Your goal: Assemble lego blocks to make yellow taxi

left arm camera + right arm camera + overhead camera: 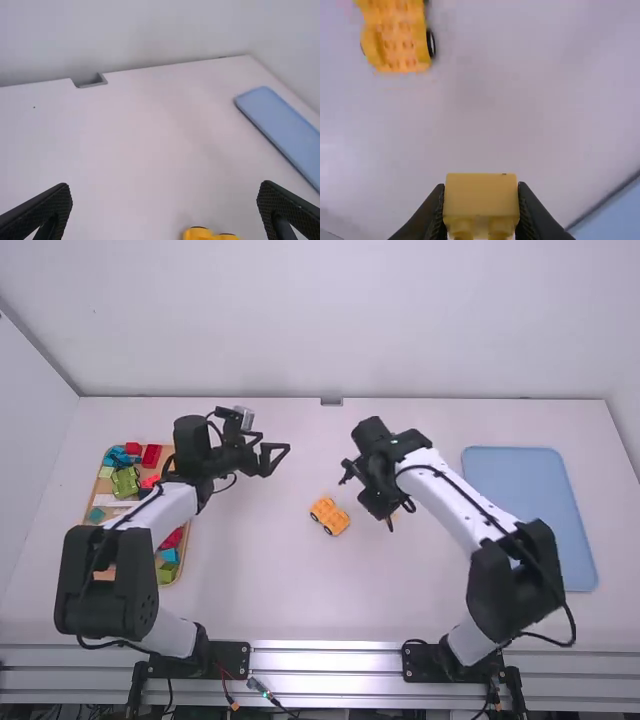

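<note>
Nearest to the right wrist camera, a yellow block (480, 195) sits squeezed between the two fingers of the right gripper (388, 515), one finger against each side, its rounded studs toward the view's bottom edge. In the high view that gripper points down over the middle part of the white surface (250, 580), with a bit of orange-yellow showing by its tip.

Near it, toward the left arm's side, the partly built taxi (329, 516) rests on the surface. It is a small yellow body, with studs on top and dark wheels along the side facing the high camera. The right wrist view has it too, apart from the held block, and two of its studs peek in at the bottom edge of the left wrist view.

The left gripper (276, 443) is held well off to the taxi's other side and a little farther from the high camera. Its fingers are spread wide with nothing between them.

On the far left, a wooden tray (104, 486) carries red, blue, green and white pieces, and the left arm passes over part of it. Over on the right lies a flat blue tray (530, 510), beyond the right arm
</note>
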`<state>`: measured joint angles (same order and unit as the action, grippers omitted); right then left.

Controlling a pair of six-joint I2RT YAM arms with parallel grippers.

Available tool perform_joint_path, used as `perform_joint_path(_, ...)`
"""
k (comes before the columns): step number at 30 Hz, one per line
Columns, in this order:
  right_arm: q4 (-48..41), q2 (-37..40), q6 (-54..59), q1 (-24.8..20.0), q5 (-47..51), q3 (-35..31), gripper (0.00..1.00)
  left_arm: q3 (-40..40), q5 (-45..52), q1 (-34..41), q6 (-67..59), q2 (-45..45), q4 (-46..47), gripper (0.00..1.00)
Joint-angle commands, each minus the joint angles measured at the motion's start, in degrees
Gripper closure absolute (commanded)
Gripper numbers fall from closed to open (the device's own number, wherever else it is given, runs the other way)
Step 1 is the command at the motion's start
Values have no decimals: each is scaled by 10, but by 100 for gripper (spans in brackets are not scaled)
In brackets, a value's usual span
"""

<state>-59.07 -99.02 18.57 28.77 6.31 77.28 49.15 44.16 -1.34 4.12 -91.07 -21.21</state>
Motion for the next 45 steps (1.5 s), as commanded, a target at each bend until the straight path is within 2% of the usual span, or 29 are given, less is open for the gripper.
perform_joint_path(1, -11, -37, 34, 19, 71, 7, 100, 7, -3, -11, -11, -2, 0, 1)
perform_joint_path(4, -7, -79, 12, 41, 87, 7, 100, 7, -2, -24, -11, -2, -4, 1)
perform_joint_path(8, 23, -116, -38, 50, 57, 7, 100, 7, -3, -37, -11, -2, -7, 1)
perform_joint_path(11, 40, -140, -136, 59, 26, 7, 100, 7, -3, -52, -10, -2, -6, 1)
perform_joint_path(12, 40, -140, -136, 59, 26, 7, 100, 7, -3, -52, -10, -2, -6, 1)
perform_joint_path(15, 27, -140, -261, 57, 23, 7, 100, 7, -3, -58, -9, -2, -2, 1)
perform_joint_path(18, 35, -136, -372, 45, 21, 7, 100, 7, -3, -54, -9, -2, 0, 1)
perform_joint_path(26, 94, -132, -520, 14, 5, -10, 100, -2, -3, -58, -9, -2, 0, 1)
perform_joint_path(32, 89, -132, -633, -27, -5, -17, 100, -6, -3, -60, -9, -2, -2, 1)
perform_joint_path(36, 92, -132, -563, -39, -24, -19, 100, -6, -3, -61, -9, -2, -2, 1)
perform_joint_path(41, 89, -132, -254, -37, -37, -19, 100, -6, -3, -61, -9, -2, -2, 1)
perform_joint_path(43, 90, -132, -180, -33, -37, -19, 100, -6, -3, -61, -9, -2, -3, 1)
perform_joint_path(45, 87, -132, -35, -24, -37, -23, 100, -6, -3, -61, -9, -2, -5, 1)
